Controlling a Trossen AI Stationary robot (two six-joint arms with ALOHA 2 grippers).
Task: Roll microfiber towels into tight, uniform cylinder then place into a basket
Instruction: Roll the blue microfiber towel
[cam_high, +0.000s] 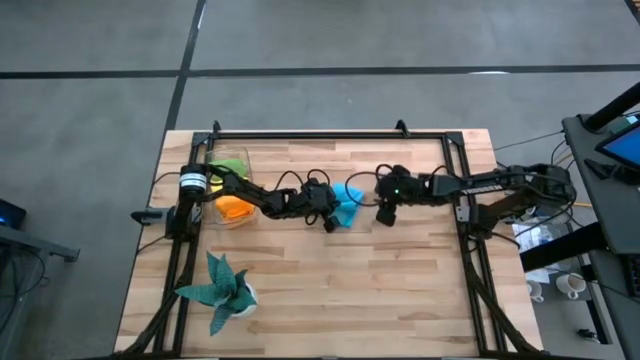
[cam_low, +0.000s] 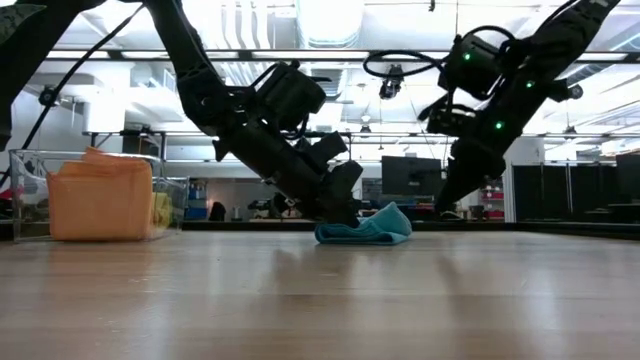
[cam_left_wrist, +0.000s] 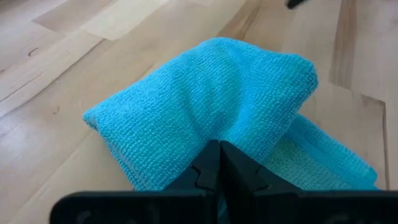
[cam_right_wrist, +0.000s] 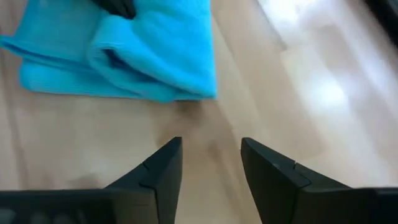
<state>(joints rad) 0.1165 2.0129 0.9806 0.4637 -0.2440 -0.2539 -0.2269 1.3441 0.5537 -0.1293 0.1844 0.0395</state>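
A: The left gripper (cam_left_wrist: 219, 163) has its fingers pressed together on a fold of the soft bright blue microfiber towel (cam_high: 347, 203), at the centre of the high view.

B: And the right gripper (cam_right_wrist: 210, 163)?

A: Its fingers stand apart, above bare wood. The roll should stay tight, I think. No writing is readable.

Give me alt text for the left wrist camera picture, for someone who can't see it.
The left gripper is pinched shut on a fold of the bright blue towel, which lies loosely bunched, not yet a tight roll, on the wooden table.
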